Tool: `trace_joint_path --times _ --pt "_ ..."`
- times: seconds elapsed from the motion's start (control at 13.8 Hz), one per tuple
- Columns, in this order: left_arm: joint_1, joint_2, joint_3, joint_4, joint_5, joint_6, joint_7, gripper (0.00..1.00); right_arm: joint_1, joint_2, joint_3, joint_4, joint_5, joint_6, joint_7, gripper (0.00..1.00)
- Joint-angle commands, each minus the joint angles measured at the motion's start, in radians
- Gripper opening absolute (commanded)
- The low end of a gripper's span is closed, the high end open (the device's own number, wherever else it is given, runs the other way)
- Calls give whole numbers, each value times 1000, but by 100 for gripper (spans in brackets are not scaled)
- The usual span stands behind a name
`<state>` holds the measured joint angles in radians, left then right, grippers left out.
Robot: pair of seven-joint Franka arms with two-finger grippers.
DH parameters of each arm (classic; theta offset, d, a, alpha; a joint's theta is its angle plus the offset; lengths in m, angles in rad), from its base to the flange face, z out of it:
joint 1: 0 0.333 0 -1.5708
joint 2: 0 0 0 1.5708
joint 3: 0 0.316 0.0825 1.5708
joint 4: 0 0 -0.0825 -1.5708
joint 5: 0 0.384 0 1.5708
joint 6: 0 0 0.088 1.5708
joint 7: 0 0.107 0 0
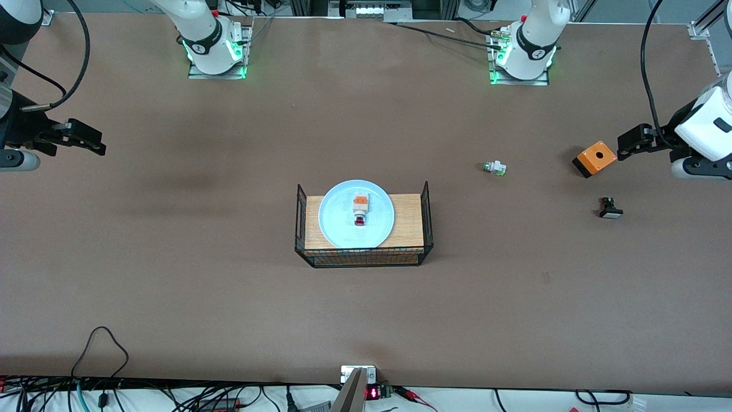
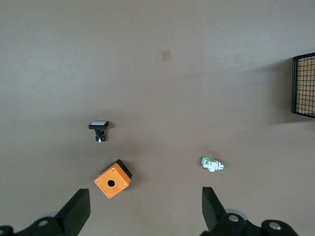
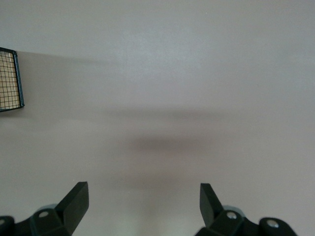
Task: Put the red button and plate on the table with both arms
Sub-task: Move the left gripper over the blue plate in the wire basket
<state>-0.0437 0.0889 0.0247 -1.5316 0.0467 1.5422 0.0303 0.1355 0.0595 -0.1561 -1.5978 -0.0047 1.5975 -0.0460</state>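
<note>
The pale-blue plate (image 1: 356,214) lies on the wooden top of a small black wire rack (image 1: 363,226) in the middle of the brown table (image 1: 229,286). The red button (image 1: 360,208), white with an orange section and a red cap, lies on the plate. My left gripper (image 1: 629,143) is open and empty in the air at the left arm's end of the table, beside the orange box; in the left wrist view (image 2: 145,206) its fingers stand wide apart. My right gripper (image 1: 91,143) is open and empty over bare table at the right arm's end; its wrist view (image 3: 144,201) shows only tabletop and a corner of the rack.
An orange box with a hole (image 1: 595,158) (image 2: 112,179), a green-and-white small part (image 1: 494,167) (image 2: 212,164) and a black part with a white cap (image 1: 609,208) (image 2: 99,130) lie on the table toward the left arm's end. The rack's wire side (image 2: 304,86) (image 3: 10,81) shows in both wrist views.
</note>
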Motion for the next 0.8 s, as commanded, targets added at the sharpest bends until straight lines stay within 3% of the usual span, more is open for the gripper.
trace_joint_path --times 0.0,0.44,0.73 --pt "10 15 -3 41 9 -33 20 100 1 -1 3 16 3 -18 -12 100" --pt "-5 15 -14 28 -11 -42 11 100 3 -1 3 16 3 -18 -18 100" --pt "-74 46 -130 34 -146 -50 -194 100 3 -1 3 19 3 -18 -18 100"
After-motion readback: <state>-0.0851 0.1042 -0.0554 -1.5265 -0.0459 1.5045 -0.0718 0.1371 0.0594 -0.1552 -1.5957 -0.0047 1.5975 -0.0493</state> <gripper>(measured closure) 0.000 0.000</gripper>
